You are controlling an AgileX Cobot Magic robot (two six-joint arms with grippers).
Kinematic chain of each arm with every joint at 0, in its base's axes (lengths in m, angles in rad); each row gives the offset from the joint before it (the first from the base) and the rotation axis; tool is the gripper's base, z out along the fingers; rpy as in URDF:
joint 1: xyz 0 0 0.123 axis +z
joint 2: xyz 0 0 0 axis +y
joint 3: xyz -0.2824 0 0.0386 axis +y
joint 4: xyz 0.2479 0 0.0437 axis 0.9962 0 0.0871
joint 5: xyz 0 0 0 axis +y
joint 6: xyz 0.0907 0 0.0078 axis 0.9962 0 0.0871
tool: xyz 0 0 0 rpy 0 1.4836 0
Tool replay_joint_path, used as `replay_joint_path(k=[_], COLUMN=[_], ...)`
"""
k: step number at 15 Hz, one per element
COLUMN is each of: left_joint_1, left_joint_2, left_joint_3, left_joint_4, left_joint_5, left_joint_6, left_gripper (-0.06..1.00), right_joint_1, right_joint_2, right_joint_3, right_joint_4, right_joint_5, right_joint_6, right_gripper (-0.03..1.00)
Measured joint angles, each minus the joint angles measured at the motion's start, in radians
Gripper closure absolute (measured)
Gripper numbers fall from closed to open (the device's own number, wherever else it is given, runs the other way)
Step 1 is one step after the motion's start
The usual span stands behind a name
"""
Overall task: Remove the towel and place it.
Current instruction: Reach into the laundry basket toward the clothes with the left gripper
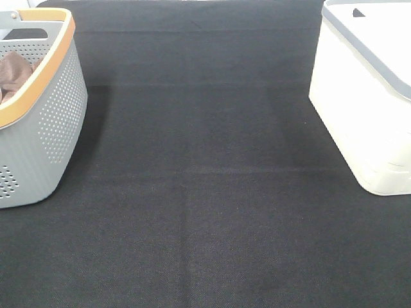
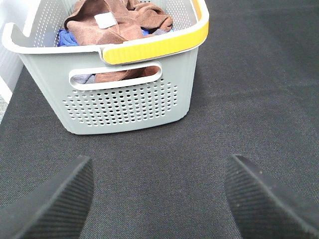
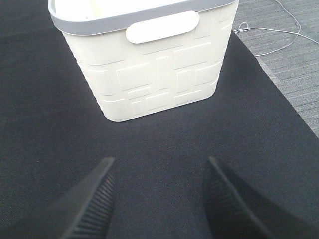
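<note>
The reddish-brown towel point(image 2: 117, 22) with a small white tag lies bunched on top inside the grey perforated basket point(image 2: 129, 102), over some blue cloth. In the exterior high view the basket point(image 1: 54, 109) stands at the far left and a bit of the towel point(image 1: 14, 74) shows inside it. My left gripper point(image 2: 159, 199) is open and empty, high over the black mat, a short way in front of the basket's handle side. My right gripper point(image 3: 159, 199) is open and empty, facing the white basket point(image 3: 149, 74). Neither gripper shows in the exterior high view.
The white basket point(image 1: 369, 96) with a grey rim stands at the far right. A black mat point(image 1: 205, 192) covers the table between the two baskets. Beyond the mat's edge in the right wrist view lie a grey floor and a thin cable point(image 3: 279, 35).
</note>
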Motion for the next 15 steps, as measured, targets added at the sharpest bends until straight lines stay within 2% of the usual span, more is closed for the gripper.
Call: replay_joint_path(k=[15], left_joint_1=[0.000], left_joint_2=[0.000], left_joint_3=[0.000], left_joint_4=[0.000], left_joint_5=[0.000], left_joint_6=[0.000], left_gripper=[0.24], right_joint_1=[0.000], right_joint_2=[0.000], right_joint_3=[0.000], right_joint_4=[0.000], right_joint_5=[0.000], right_joint_6=[0.000], right_gripper=[0.46])
